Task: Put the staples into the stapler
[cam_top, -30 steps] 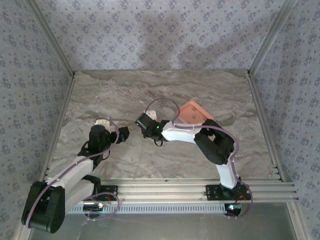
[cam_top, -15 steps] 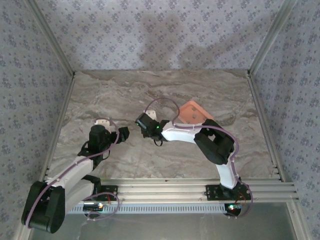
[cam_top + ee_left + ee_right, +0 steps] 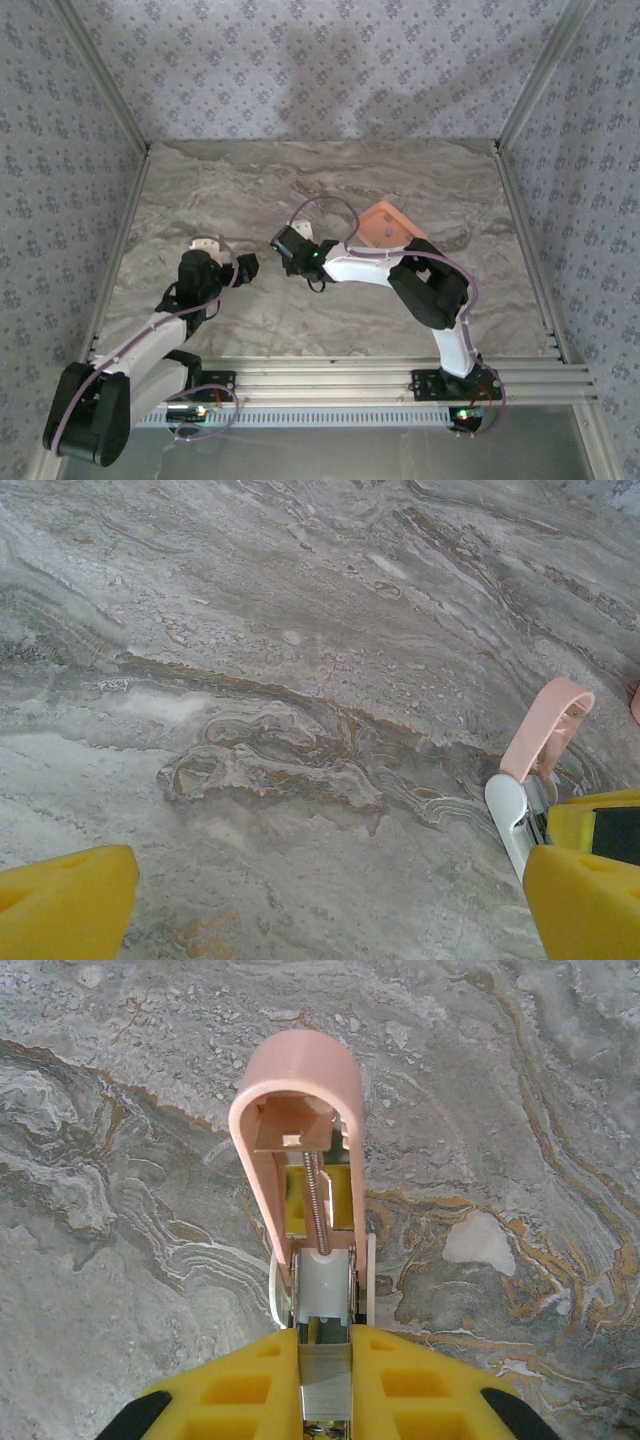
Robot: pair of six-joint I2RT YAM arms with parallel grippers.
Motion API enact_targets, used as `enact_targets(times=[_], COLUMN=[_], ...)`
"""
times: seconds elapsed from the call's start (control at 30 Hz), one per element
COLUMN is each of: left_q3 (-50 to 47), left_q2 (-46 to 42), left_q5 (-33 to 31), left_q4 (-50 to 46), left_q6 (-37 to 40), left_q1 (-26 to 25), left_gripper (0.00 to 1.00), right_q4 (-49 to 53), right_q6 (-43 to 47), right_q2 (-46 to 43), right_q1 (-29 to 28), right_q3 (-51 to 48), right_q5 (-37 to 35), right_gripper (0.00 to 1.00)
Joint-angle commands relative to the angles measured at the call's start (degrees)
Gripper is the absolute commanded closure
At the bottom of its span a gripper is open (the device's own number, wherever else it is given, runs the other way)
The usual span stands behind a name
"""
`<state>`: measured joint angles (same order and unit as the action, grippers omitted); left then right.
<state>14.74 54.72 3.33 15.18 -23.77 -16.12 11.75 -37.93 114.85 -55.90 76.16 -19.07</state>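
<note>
The stapler (image 3: pixel 296 1080) stands on the marble table with its salmon-pink lid swung up, showing the spring and the white inner channel (image 3: pixel 325 1290). My right gripper (image 3: pixel 327 1338) is shut on a grey metal strip of staples (image 3: pixel 327 1390), whose front end sits at the rear mouth of that channel. In the left wrist view the stapler (image 3: pixel 545 730) rises at the right edge, just beyond the right finger. My left gripper (image 3: pixel 330 880) is wide open over bare marble, holding nothing. From above, the left gripper (image 3: pixel 246 268) and right gripper (image 3: pixel 287 250) face each other closely.
The shallow salmon-pink tray (image 3: pixel 386 222) lies behind the right arm's elbow, partly covered by it. Patterned walls and aluminium posts close in the table (image 3: pixel 300 180) on three sides. The rail with both arm bases runs along the near edge.
</note>
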Motion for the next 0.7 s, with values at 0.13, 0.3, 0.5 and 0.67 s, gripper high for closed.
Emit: enact_targets(times=[0.13,0.3,0.5,0.67], left_q3=[-0.77,-0.77,-1.16,-1.38], left_q2=[-1.3,-1.46,-1.4,-1.61], left_q5=[0.0,0.2,0.27,0.37], left_q4=[0.88,1.02,1.55,1.42], left_q6=[0.92,0.83,0.65,0.9], left_q1=[0.49,0.47,0.47,0.47], left_gripper=[0.01,0.02,0.01,0.02], right_q4=[0.47,0.38,0.1,0.55], right_q6=[-0.03,-0.11,-0.87,-1.75], right_q2=[-2.83,-2.76,-1.49,0.02], right_q1=[-0.69,-0.75,-0.42,-0.09], right_q3=[0.11,0.12,0.17,0.72], right_q5=[-1.3,-1.11,0.73,2.52], right_gripper=[0.84,0.84,0.84,0.84])
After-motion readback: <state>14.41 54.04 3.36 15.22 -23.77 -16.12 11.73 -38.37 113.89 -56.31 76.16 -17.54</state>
